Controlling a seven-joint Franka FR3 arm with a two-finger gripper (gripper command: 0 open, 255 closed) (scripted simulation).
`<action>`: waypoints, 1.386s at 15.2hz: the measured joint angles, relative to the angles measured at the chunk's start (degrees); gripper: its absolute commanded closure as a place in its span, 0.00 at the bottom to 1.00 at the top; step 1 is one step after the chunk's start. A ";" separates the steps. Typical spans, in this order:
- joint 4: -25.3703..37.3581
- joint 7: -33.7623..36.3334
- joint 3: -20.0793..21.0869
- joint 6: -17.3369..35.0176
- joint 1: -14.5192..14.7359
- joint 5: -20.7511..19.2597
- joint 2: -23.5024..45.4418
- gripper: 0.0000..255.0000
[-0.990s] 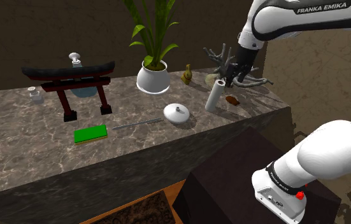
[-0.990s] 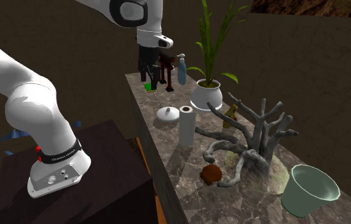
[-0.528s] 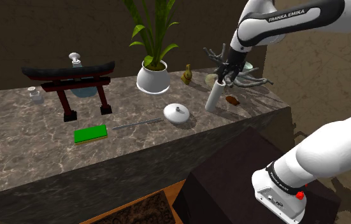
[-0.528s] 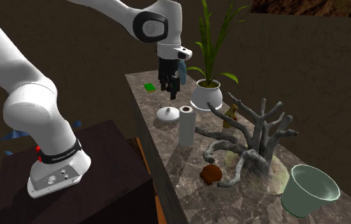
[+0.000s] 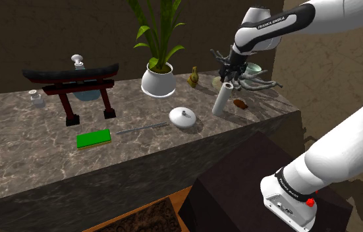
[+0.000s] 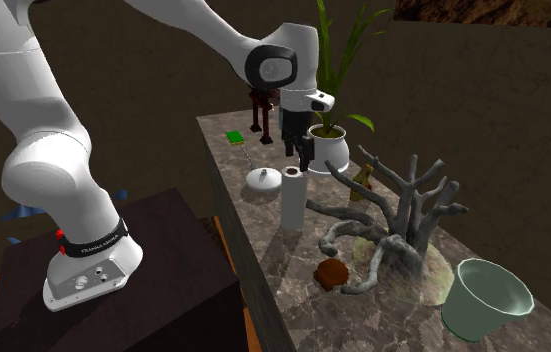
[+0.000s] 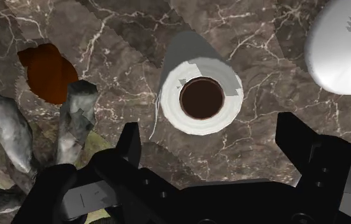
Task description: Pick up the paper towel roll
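The roll (image 7: pixel 200 127) stands upright near the bench's (image 5: pixel 41 158) end. The jaws hang over it, wide open and empty, to straddle it

Glossy white arm (image 5: pixel 344 142), dark joints, and there's a black band (image 5: pixel 273 20) lettered FRANKA EMIKA in white. White base (image 6: pixel 88 272): small screw holes (image 6: pixel 83 281), red mark (image 6: pixel 61 235) at its ten o'clock. Gripper (image 7: pixel 210 133) all black, blocky.
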 measured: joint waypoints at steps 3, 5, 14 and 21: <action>-0.26 -0.13 -0.36 2.44 -0.38 0.08 1.85 0.00; -0.52 -0.06 -0.33 3.84 -0.36 0.20 2.97 0.00; -1.46 -0.11 -0.33 6.63 -0.40 0.38 4.58 1.00; -1.18 -0.15 -0.35 5.68 -0.40 0.33 4.06 1.00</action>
